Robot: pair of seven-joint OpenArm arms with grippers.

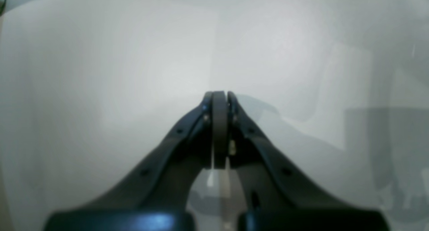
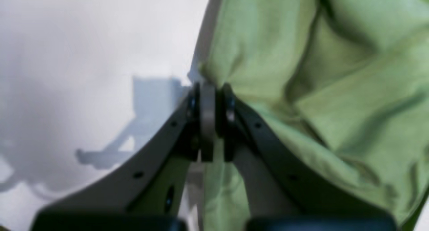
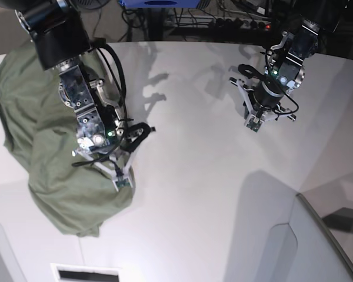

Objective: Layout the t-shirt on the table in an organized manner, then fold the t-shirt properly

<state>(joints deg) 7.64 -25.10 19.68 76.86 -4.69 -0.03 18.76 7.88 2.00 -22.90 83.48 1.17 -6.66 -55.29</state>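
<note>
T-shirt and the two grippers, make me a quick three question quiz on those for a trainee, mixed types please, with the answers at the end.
1. True or false: the t-shirt lies flat and free of wrinkles.
2. Multiple choice: which gripper is closed on the cloth? A) the left gripper B) the right gripper C) both
3. Fill in the blank: in the base view, the shirt lies on the ____ side of the white table.

Key: 1. False; 2. B; 3. left
</note>
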